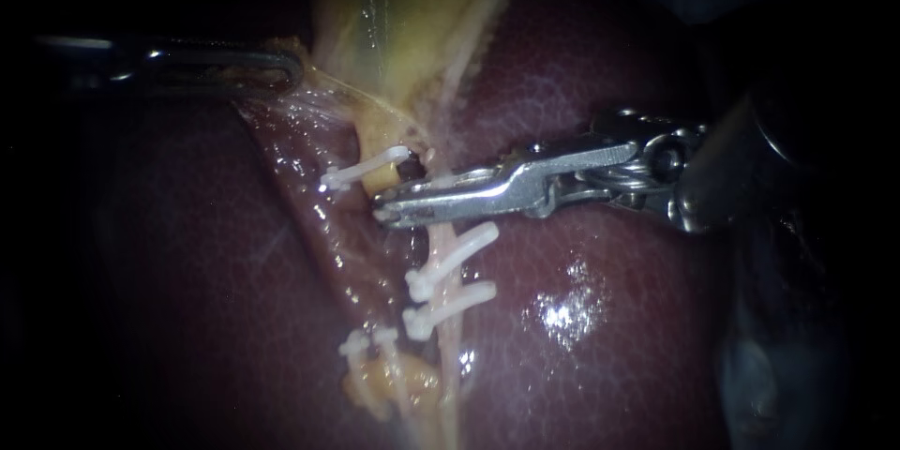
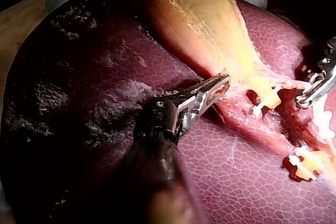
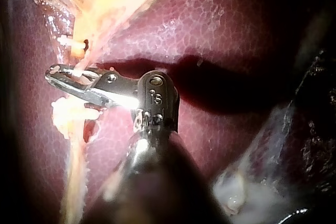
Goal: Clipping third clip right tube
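**Third clip — right tube**

Our steel right instrument (image 1: pixel 382 213): pincer narrowly parted, astride the pale stringy right tube (image 1: pixel 439 242), just beside two white plastic clips (image 1: pixel 448 262). We'd square it across, keep spacing — steel left instrument (image 1: pixel 281 67) clenched on yellow gallbladder (image 1: pixel 403 19).

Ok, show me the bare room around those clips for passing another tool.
Free: bare liver below the right instrument, beside the two lower clips; dark liver below the left instrument. Crowded: the clipped tubes under the gallbladder.

Right instrument (image 1: pixel 384 213) across tube (image 1: pixel 449 347), two clips (image 1: pixel 455 258) below, gallbladder (image 1: pixel 403 9) above
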